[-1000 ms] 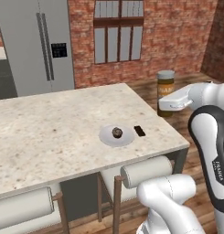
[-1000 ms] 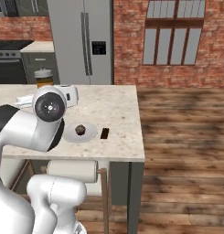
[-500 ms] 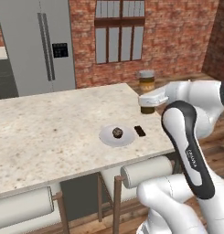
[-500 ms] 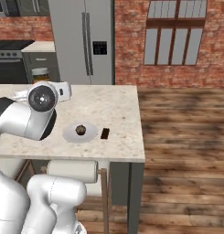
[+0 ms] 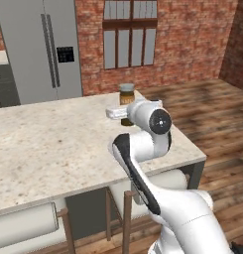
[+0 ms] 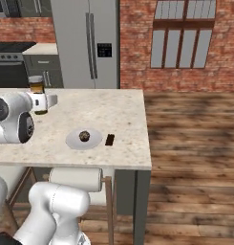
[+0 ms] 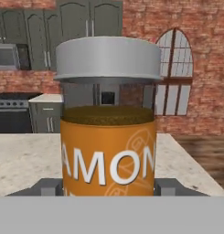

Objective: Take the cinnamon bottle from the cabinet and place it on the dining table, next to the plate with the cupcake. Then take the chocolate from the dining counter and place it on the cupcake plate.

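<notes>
My gripper (image 5: 122, 113) is shut on the cinnamon bottle (image 5: 126, 97), an amber jar with a grey lid, held upright just above the dining table (image 5: 53, 144) near its far right side. In the right base view the cinnamon bottle (image 6: 37, 90) and gripper (image 6: 42, 102) hang over the table's left part, left of and behind the plate (image 6: 73, 141). The cupcake (image 6: 84, 136) sits on that plate. Just right of it, the dark chocolate (image 6: 109, 139) lies flat on the stone. The hand view has the bottle (image 7: 109, 123) close up between the fingertips (image 7: 48, 186).
A grey fridge (image 6: 87, 43) stands behind the island, and a stove (image 6: 8, 67) to its left. Padded stools (image 6: 75, 178) are tucked under the near edge. Wood floor (image 6: 195, 158) lies to the right of the table (image 6: 123, 110). Dark wall cabinets (image 7: 86, 18) show far off.
The arm has swung left, carrying the bottle from beyond the table's right edge to over its top. The plate, cupcake and chocolate have stayed put.
</notes>
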Tool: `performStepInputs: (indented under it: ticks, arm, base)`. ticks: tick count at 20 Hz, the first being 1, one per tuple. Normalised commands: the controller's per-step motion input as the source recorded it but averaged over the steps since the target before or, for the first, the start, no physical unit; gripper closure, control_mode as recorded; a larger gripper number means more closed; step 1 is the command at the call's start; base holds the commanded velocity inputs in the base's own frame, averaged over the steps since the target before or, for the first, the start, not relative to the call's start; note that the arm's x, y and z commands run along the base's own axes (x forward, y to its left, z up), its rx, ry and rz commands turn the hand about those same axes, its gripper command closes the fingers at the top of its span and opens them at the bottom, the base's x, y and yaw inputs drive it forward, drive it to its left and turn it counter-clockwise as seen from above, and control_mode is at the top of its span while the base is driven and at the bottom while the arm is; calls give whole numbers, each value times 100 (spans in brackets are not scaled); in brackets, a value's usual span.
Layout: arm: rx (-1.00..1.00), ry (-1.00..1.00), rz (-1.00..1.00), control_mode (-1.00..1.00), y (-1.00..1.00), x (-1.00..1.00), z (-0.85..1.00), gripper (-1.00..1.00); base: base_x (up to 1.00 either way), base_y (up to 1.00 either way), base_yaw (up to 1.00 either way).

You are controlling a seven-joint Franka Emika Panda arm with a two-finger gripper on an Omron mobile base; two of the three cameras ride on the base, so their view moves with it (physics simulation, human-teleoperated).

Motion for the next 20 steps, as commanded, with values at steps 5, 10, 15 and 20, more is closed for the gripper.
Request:
performStepInputs:
  ticks: [5,10,15,20]
  arm:
    - [-5,9,-71,-100,55,53,-20,100]
    - [0,17,-46,-100,19,32,0,100]
    - [1,1,-27,-100,19,14,-19,100]
    - [0,1,-21,-100,2,13,-41,100]
  base:
    - [0,0,0]
    - [0,0,0]
    - [0,0,0]
    - [0,0,0]
